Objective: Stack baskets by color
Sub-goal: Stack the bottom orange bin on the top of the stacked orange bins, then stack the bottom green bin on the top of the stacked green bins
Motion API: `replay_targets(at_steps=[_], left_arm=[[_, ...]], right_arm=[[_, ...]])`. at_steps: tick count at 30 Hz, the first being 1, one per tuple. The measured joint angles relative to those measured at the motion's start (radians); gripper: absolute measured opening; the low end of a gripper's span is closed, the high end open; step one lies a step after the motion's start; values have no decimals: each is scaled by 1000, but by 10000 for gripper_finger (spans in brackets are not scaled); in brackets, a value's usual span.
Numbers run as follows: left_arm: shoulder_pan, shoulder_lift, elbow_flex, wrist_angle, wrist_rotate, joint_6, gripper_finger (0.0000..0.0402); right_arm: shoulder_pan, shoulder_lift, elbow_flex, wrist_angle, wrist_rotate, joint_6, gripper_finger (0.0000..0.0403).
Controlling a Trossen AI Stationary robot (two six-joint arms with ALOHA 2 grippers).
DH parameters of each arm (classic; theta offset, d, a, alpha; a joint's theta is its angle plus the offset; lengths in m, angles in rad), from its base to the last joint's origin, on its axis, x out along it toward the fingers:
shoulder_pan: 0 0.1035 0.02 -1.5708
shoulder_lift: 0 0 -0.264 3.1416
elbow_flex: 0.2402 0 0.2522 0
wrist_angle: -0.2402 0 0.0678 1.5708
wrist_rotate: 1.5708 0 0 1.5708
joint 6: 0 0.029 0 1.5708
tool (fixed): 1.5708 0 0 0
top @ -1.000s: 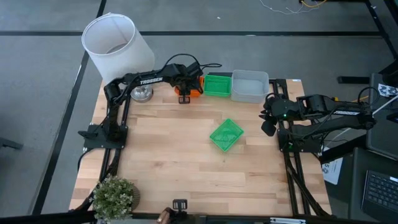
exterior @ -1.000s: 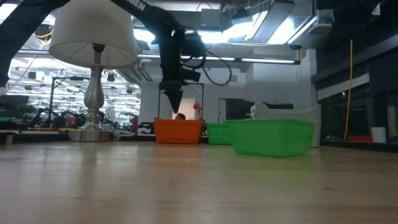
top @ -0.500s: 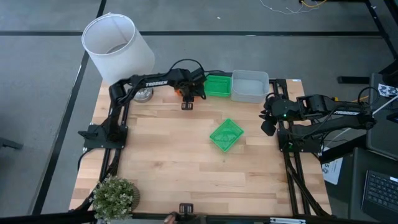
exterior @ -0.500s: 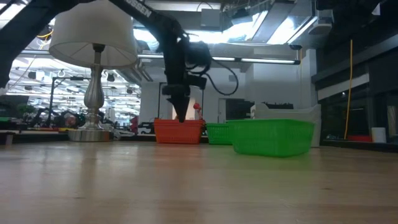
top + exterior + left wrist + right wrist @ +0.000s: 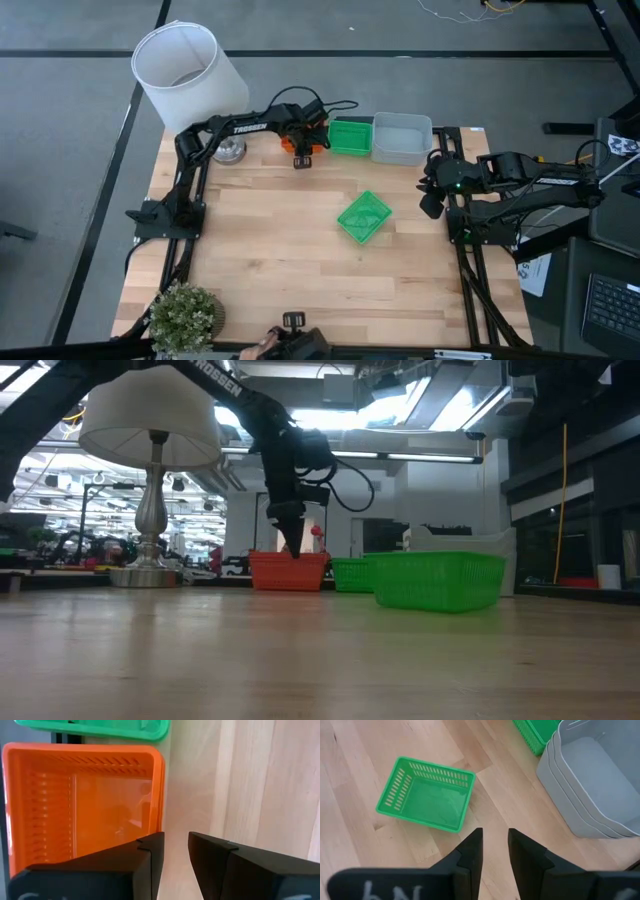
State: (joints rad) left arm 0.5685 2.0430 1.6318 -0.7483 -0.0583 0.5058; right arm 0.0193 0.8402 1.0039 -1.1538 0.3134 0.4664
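Three baskets stand in a row at the table's far edge: an orange basket (image 5: 313, 149), a green one (image 5: 350, 136), and nested pale grey ones (image 5: 402, 139). A loose green basket (image 5: 364, 216) rests on its bottom mid-table, turned askew. My left gripper (image 5: 175, 845) is open and points steeply down at the orange basket's (image 5: 90, 795) near wall. One finger is over the rim and the other over the table beside it. In the low view its tips (image 5: 290, 548) are level with the rim. My right gripper (image 5: 495, 845) waits open above the table's right side (image 5: 431, 205). My left gripper stands at the orange basket's near rim (image 5: 161, 805), coming from above. Its own fingers hide the place where they meet the wall, so I cannot tell whether they touch it.
A lamp with a white shade (image 5: 190, 65) and a metal foot (image 5: 228, 150) stands at the far left, close to my left arm. A potted plant (image 5: 182, 315) sits at the near left corner. A hand with a dark thing (image 5: 290, 345) shows at the near edge.
My left gripper has come down from above the orange basket to the level of its rim and shifted a little toward the table's right. The baskets have not moved.
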Motion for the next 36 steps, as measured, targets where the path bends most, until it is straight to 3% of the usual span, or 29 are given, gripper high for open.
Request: replay_targets(at_steps=[12, 17, 23, 31, 36], left_arm=[[-42, -15, 0, 1, -34, 19, 85], [-74, -15, 0, -28, -70, -2, 85], [-124, -23, 0, -226, -70, -125, 85], [-202, -126, -3, -654, -42, -446, 85], [-225, -308, -143, -665, -21, -462, 85]], right_arm=[[0, 1, 0, 6, -7, 2, 92], [0, 11, 0, 12, -91, -10, 92], [0, 91, -50, 98, -238, -151, 92], [0, 217, -54, 180, -263, -263, 92], [-1, 246, -53, 248, -263, -296, 92]])
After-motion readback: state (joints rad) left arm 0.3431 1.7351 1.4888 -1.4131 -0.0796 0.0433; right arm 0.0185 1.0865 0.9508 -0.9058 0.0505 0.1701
